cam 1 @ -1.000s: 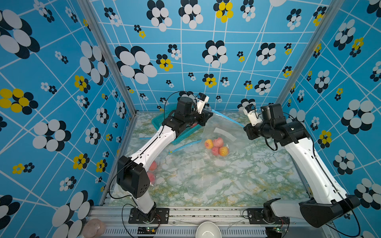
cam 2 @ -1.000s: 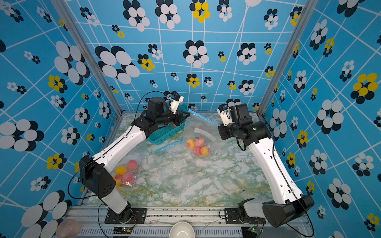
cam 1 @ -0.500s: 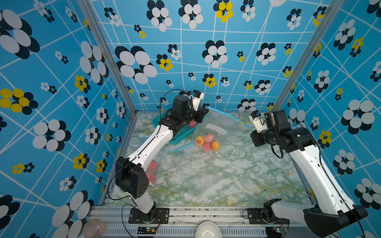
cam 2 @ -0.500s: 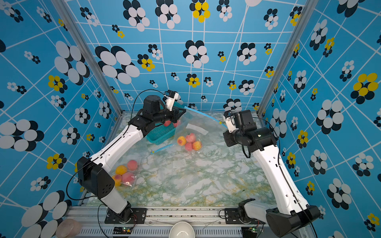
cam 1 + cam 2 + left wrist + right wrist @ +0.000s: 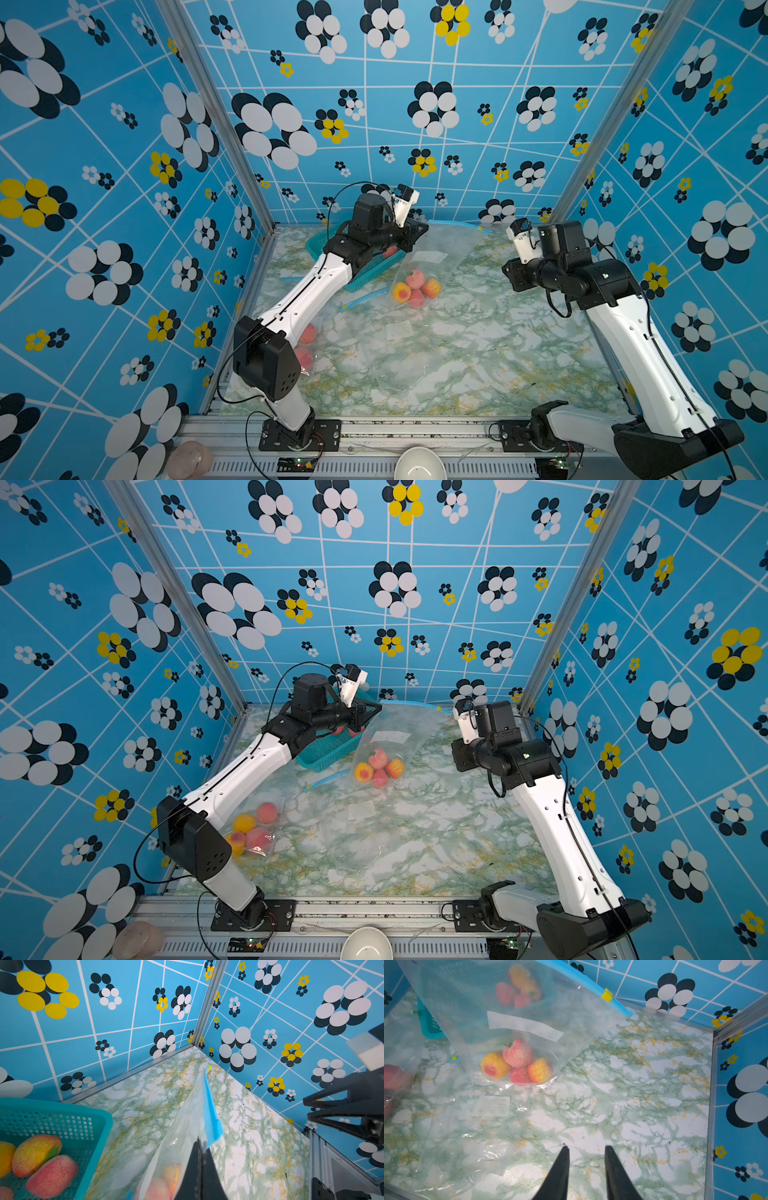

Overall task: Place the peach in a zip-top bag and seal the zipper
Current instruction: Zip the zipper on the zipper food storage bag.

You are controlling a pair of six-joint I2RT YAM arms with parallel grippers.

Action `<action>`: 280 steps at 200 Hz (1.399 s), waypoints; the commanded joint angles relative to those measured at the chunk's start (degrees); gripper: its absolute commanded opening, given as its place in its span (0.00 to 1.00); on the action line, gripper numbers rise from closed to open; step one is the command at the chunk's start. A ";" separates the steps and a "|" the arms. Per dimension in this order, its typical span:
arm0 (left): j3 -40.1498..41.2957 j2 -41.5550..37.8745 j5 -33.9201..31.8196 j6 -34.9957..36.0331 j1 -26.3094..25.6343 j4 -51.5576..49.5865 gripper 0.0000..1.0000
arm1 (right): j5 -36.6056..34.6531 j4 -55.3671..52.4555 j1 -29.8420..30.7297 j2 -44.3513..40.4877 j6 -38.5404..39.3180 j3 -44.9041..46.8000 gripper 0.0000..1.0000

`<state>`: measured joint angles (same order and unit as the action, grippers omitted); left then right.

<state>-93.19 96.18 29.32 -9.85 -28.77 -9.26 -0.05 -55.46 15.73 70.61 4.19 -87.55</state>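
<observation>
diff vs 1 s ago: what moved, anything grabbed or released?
The right end effector let go of the zip-top bag's zipper end, opened and pulled back toward its own side, clear of the bag. The bag and its peaches slid slightly toward the left arm. Unchanged: left end effector shut on the bag's zipper corner; basket in place.

**Two robot arms, one gripper pinched, one parted**

In both top views, the left arm point(image 5: 307, 291) is slanting from the lower left up toward centre frame. Its left gripper point(image 5: 417, 232) is pointing right with its jaws pressed together. The right arm point(image 5: 631, 345) is standing at the lower right, bent at the elbow, with its wrist facing left. In the right wrist view, the right gripper point(image 5: 586, 1147) is showing its jaws parted, gripping nothing.
</observation>
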 commanded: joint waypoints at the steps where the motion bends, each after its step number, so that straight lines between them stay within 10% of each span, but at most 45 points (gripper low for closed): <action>1: -2.57 -1.85 2.48 2.49 -0.40 -1.79 0.00 | 8.07 8.38 -2.82 0.57 3.12 2.62 0.32; 146: -1.13 -6.02 7.98 9.26 -1.11 -3.83 0.00 | 24.80 14.72 -13.44 9.40 32.11 2.79 0.33; 280: -1.37 -6.72 10.78 13.01 -1.11 -6.21 0.00 | 33.90 5.47 -14.14 16.79 42.49 -6.41 0.33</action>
<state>-93.86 90.94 39.07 2.20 -29.41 -15.51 29.26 -45.60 1.83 86.50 44.60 -92.66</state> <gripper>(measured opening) 0.042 0.338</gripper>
